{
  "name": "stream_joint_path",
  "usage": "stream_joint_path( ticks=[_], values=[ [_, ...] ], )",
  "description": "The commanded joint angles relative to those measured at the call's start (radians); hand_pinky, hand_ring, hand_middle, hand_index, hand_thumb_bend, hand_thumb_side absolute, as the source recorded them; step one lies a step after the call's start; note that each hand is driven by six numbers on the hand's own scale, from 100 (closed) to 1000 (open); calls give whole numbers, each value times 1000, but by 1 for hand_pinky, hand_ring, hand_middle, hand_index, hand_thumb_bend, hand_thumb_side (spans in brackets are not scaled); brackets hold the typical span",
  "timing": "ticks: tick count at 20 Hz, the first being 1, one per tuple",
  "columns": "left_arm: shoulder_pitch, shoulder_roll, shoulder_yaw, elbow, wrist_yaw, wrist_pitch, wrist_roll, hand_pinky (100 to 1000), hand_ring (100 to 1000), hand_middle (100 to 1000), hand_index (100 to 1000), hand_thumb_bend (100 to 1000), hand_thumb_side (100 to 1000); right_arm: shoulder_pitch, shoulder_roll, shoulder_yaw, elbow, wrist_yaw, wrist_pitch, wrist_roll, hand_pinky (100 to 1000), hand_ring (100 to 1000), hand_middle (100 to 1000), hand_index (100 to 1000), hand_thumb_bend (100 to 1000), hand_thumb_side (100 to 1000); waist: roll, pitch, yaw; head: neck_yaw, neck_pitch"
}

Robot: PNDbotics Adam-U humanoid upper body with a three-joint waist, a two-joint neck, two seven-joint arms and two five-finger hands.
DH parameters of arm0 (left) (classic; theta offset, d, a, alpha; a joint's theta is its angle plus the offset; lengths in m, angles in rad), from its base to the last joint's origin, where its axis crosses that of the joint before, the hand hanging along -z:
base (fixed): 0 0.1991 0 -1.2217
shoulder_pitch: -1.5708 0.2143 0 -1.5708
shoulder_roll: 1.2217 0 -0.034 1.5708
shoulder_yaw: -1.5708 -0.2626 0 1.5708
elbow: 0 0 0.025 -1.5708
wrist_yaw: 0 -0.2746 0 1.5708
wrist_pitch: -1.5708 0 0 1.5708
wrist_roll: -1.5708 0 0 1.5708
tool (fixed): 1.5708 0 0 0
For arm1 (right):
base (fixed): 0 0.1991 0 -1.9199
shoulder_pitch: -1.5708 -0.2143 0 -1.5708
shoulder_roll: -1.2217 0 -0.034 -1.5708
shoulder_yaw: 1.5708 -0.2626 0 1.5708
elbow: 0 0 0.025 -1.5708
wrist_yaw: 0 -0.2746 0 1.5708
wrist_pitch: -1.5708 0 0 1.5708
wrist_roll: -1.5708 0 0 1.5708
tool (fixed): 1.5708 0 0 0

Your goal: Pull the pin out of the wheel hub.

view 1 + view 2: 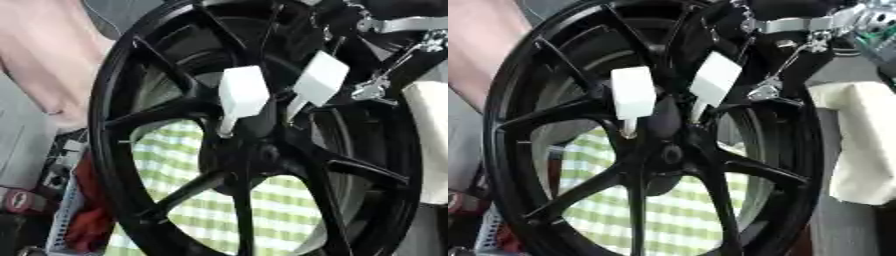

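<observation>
Two white pins (242, 95) (318, 80) stick out of the black wheel's hub (254, 150), side by side just above its centre. The right hand (785, 75) reaches in from the upper right, close beside the right pin; whether its fingers are open or closed, I cannot tell. Green checked cloth (210, 200) shows through the spokes.

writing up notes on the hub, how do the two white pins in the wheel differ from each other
The left pin stands nearly upright, while the right pin tilts, its head leaning up to the right. The left pin's head sits lower on the black wheel; the right pin's is higher and closer to the robot's right hand. The left pin stands apart from that hand; whether the hand touches the right pin is unclear. Both have a white blocky head on a thin stem entering the hub.
</observation>
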State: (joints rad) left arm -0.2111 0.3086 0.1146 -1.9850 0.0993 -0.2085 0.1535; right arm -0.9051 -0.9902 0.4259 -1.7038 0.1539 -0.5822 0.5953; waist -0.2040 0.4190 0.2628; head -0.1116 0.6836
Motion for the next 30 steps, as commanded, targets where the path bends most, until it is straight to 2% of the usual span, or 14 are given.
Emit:
stream_joint_path(
  ticks=[1,11,20,30],
  values=[
    [-4,14,0,-15,-4,3,1,905,641,569,759,100,745,-19,-19,-8,-4,-9,-182,202,918,926,807,840,391,100,7,-23,-2,3,4],
    [-6,15,0,-15,-5,7,2,908,641,569,760,100,747,-22,-10,4,0,-48,-171,245,909,904,756,781,412,100,3,-25,-2,10,8],
    [-7,14,0,-15,-6,9,3,911,641,569,760,100,748,-24,-4,10,5,-62,-164,273,900,886,722,760,352,116,-1,-25,0,15,9],
    [-6,13,0,-15,-7,14,1,915,641,568,760,100,749,-28,-3,8,-3,-64,-167,276,891,866,688,739,332,160,1,-26,-2,21,11]
  ],
)
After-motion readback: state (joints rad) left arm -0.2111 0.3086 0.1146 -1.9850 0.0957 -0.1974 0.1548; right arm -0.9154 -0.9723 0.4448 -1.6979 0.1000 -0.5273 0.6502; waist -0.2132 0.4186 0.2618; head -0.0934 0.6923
